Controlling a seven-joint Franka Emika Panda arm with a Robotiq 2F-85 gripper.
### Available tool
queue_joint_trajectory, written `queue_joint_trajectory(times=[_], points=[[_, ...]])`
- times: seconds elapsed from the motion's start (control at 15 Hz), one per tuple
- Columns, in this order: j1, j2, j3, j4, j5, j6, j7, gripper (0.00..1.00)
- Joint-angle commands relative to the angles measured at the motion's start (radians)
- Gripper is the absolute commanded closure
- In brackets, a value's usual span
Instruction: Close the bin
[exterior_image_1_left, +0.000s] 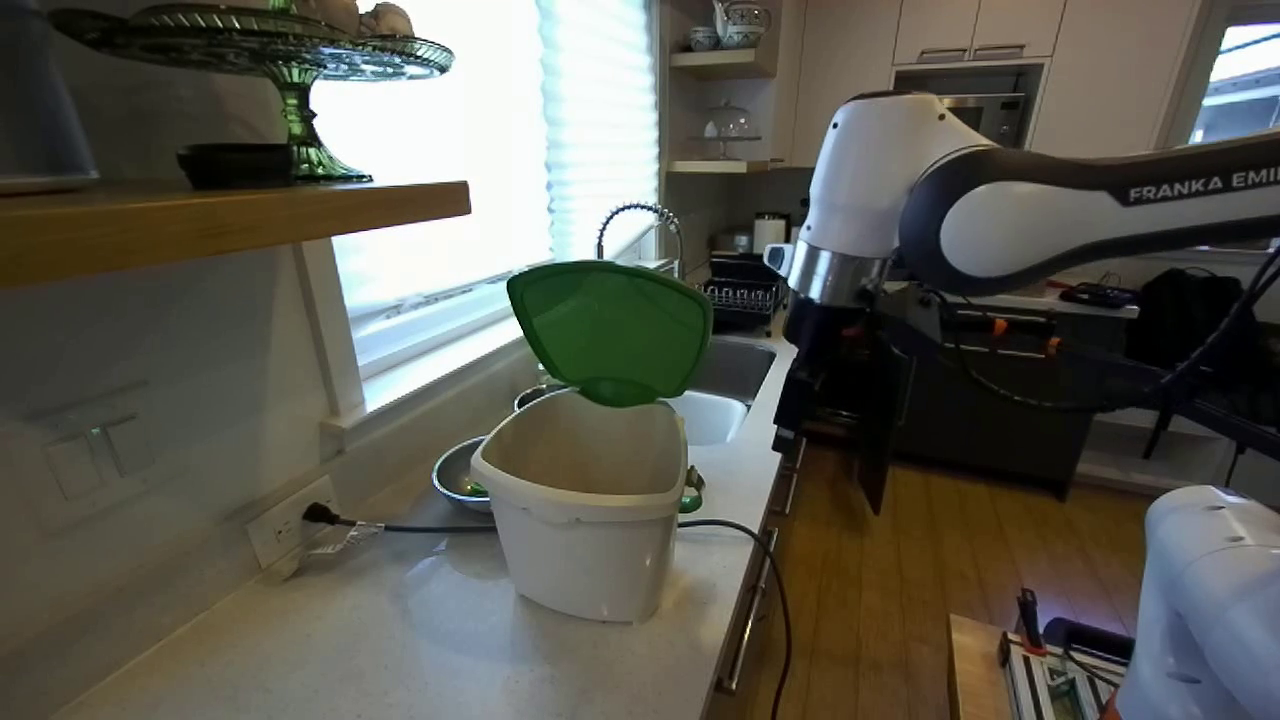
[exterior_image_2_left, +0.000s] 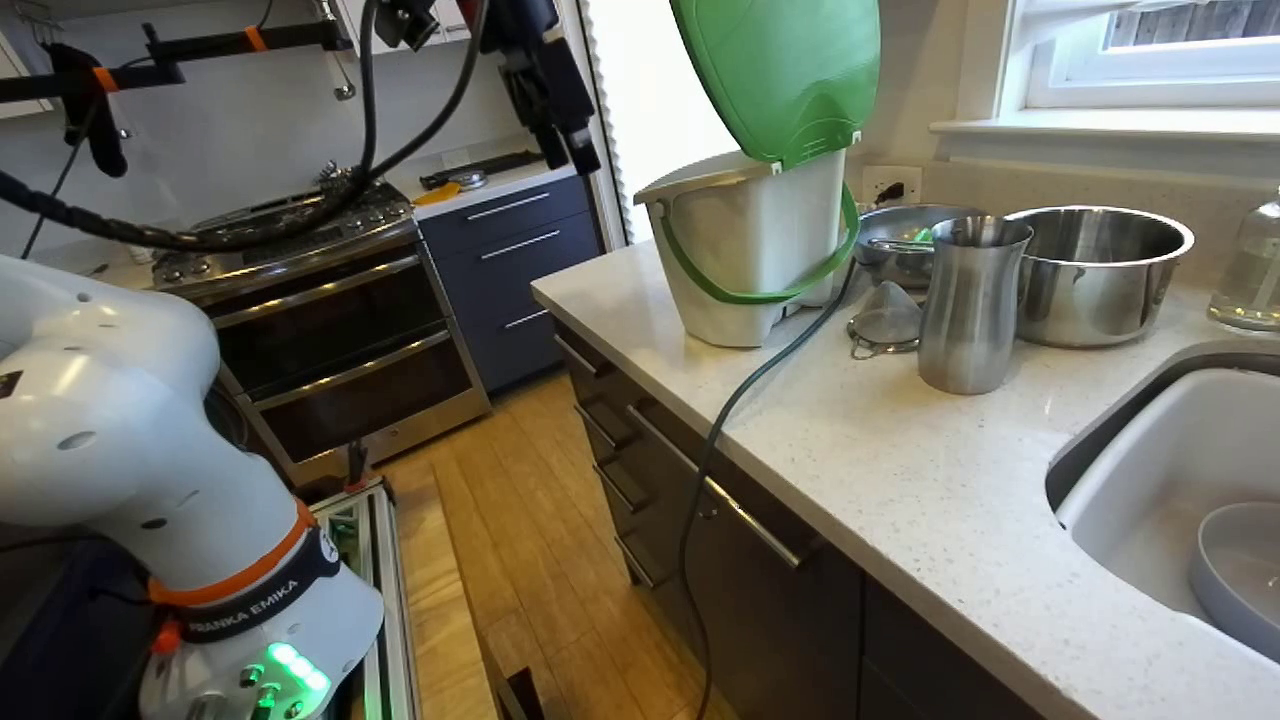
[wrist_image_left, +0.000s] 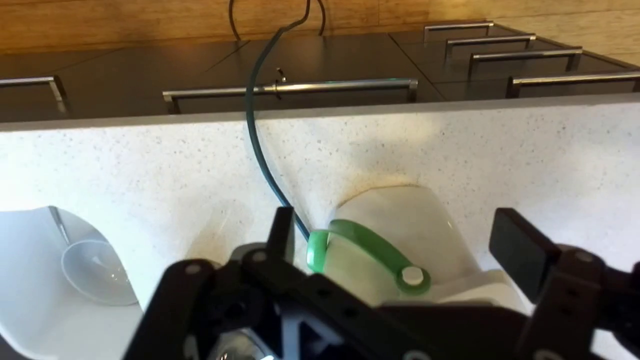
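The cream-white bin stands upright on the counter, seen in both exterior views (exterior_image_1_left: 590, 550) (exterior_image_2_left: 715, 230). Its green lid (exterior_image_1_left: 615, 330) (exterior_image_2_left: 790, 75) is swung up and open, and the inside of the bin shows. In the wrist view the bin's side (wrist_image_left: 410, 215) and green carry handle (wrist_image_left: 372, 242) show below the jaws; the lid is out of view. My gripper (wrist_image_left: 397, 232) is open with nothing between its fingers. In the exterior views it (exterior_image_1_left: 787, 425) (exterior_image_2_left: 570, 150) hangs high on the room side of the bin, apart from bin and lid.
A cable (exterior_image_1_left: 740, 527) runs across the counter beside the bin and over its edge. Steel bowls (exterior_image_2_left: 1100, 270), a steel cup (exterior_image_2_left: 965, 320) and a strainer (exterior_image_2_left: 888, 318) stand near it, before the sink (exterior_image_2_left: 1170, 480). A wooden shelf (exterior_image_1_left: 240, 225) juts from the wall.
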Motion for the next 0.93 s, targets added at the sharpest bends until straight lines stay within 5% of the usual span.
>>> queue_joint_trajectory(times=[0.0,0.87], points=[[0.003,-0.014,0.001,0.045,-0.012,0.038,-0.009,0.00],[0.002,-0.030,0.008,0.176,-0.012,0.142,-0.002,0.00]])
